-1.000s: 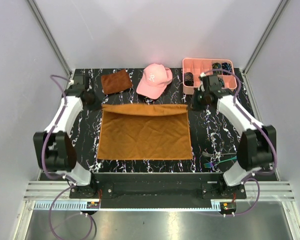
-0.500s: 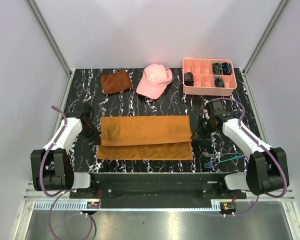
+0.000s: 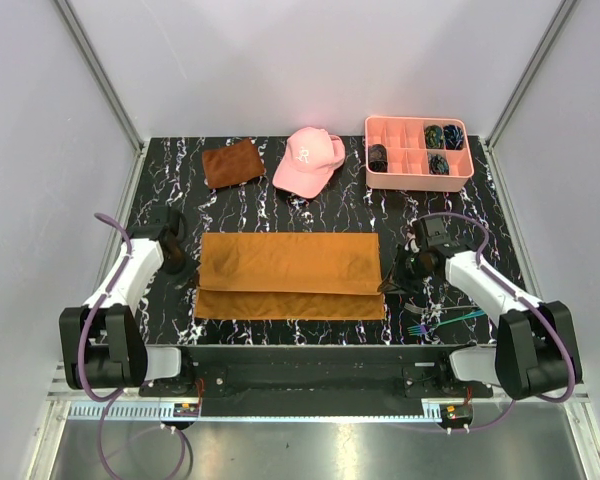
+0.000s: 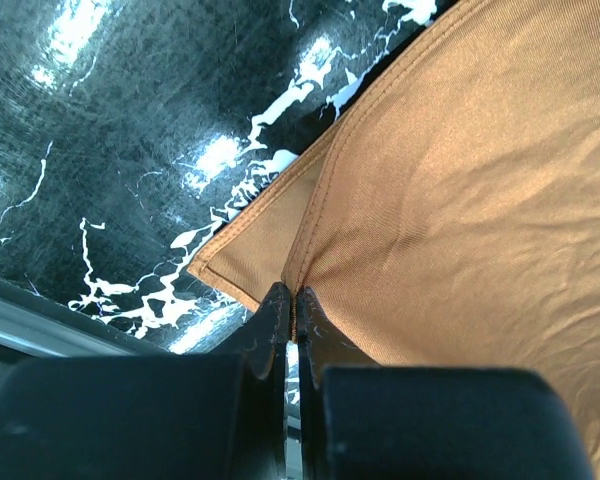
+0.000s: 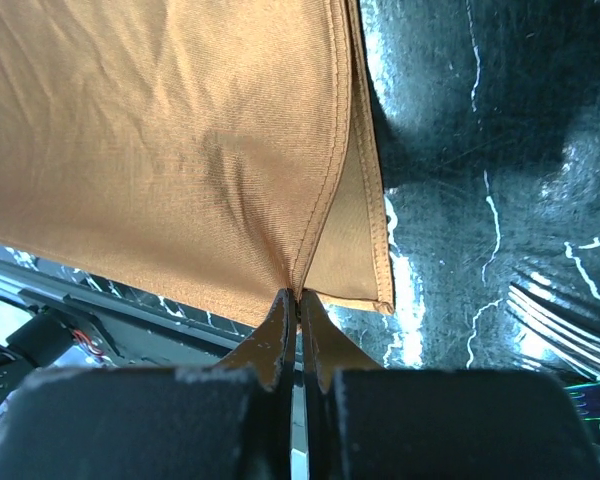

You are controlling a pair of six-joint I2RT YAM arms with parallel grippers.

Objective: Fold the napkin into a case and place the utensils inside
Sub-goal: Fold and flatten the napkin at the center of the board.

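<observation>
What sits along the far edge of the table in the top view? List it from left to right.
small rust-brown cloth → pink cap → pink compartment tray

the napkin is showing plain orange-brown, with matching stitching along its hems. the table is showing black with white marble veins. the cap and the tray are showing pink, the small cloth a darker rust-brown. the utensils are shimmering purple and green.
</observation>
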